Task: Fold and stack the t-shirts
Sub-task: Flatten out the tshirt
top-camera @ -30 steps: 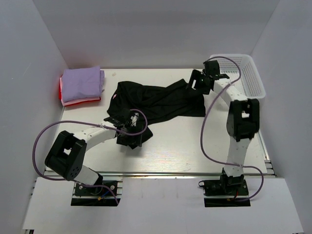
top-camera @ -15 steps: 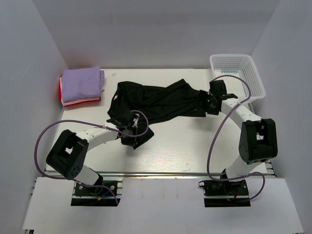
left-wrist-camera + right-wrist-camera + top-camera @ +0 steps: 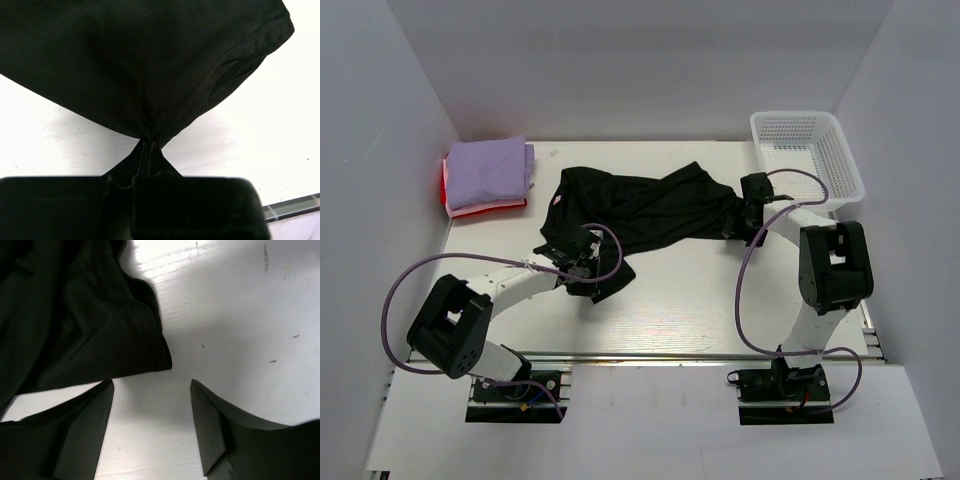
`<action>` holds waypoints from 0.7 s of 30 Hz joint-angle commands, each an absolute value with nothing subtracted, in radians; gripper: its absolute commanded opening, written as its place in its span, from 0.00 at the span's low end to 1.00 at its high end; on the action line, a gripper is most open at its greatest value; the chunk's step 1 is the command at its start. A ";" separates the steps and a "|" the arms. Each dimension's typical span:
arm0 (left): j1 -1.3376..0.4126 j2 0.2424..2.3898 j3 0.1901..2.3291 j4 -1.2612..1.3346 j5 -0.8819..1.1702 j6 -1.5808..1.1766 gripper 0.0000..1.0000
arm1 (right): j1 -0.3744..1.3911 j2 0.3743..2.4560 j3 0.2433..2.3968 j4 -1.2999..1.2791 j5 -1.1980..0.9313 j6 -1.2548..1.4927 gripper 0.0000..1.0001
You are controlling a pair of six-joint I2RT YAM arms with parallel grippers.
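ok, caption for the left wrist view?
Left gripper shut on a pinched edge of the plain black cloth t-shirt.

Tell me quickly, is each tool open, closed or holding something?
Left tool: closed, pinching the black t-shirt.
Right tool: open, holding nothing.

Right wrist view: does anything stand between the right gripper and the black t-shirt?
Nothing visible does. The right gripper is open, and only white table lies between its fingertips and the nearest corner of the black t-shirt.
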State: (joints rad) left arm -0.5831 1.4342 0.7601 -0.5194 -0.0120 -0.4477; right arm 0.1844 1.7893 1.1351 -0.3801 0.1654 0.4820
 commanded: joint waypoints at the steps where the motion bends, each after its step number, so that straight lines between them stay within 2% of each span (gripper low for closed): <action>1: -0.588 1.393 0.750 -0.509 -0.029 -0.459 0.00 | 0.189 1.828 1.183 -0.327 0.183 0.589 0.64; 4: -0.588 1.384 0.750 -0.518 -0.029 -0.468 0.00 | 0.187 1.855 1.187 -0.319 0.192 0.623 0.58; 9: -0.588 1.374 0.750 -0.518 -0.038 -0.468 0.00 | 0.187 1.884 1.180 -0.290 0.183 0.641 0.57; 10: -0.588 1.374 0.750 -0.518 -0.038 -0.468 0.00 | 0.186 1.887 1.178 -0.293 0.187 0.644 0.54; 13: -0.588 1.374 0.750 -0.518 -0.038 -0.468 0.00 | 0.187 1.887 1.175 -0.290 0.186 0.643 0.38; 14: -0.588 1.361 0.750 -0.518 -0.052 -0.468 0.00 | 0.189 1.888 1.175 -0.290 0.181 0.640 0.18; 15: -0.588 1.352 0.750 -0.503 -0.052 -0.477 0.00 | 0.187 1.885 1.174 -0.290 0.179 0.637 0.05; 16: -0.588 1.339 0.750 -0.494 -0.063 -0.477 0.00 | 0.189 1.875 1.173 -0.290 0.172 0.635 0.00; 21: -0.588 1.224 0.846 -0.390 -0.110 -0.453 0.00 | 0.196 1.767 1.163 -0.291 0.137 0.562 0.00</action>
State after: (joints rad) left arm -0.5831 1.3216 0.7654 -0.4892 -0.0586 -0.4644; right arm 0.1860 1.8572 1.1625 -0.2977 0.1593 0.6060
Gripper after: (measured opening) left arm 0.024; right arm 0.013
